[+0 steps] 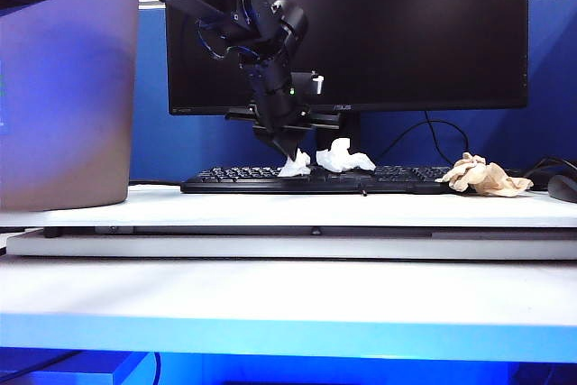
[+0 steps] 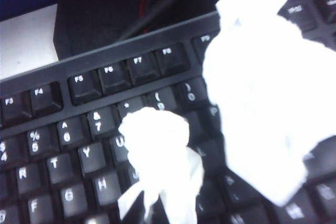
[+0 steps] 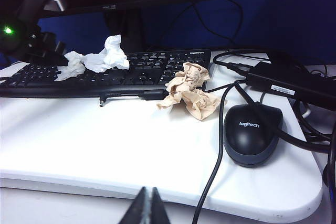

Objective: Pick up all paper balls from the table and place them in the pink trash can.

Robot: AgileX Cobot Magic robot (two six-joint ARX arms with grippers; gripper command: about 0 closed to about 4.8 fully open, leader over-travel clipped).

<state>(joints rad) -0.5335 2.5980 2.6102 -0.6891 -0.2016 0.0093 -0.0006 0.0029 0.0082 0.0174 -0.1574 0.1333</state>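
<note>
- The pink trash can (image 1: 68, 96) stands at the table's (image 1: 288, 209) left; its inside is hidden.
- Left gripper (image 1: 290, 152) pinches a small white paper ball (image 2: 157, 153) on the keyboard (image 1: 270, 179), beside a larger white ball (image 2: 257, 93).
- A tan ball (image 3: 190, 90) lies by the mouse (image 3: 252, 132).
- Right gripper (image 3: 147, 209) hangs low, its jaws pressed together.

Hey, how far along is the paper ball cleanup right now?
Nothing shows as binned; the pink trash can interior is hidden. In hand: the left gripper, jaws shut on the small white paper ball on the keyboard. Left: the larger white ball beside it and the tan ball at the keyboard's end. The right gripper is shut, away from them.
</note>
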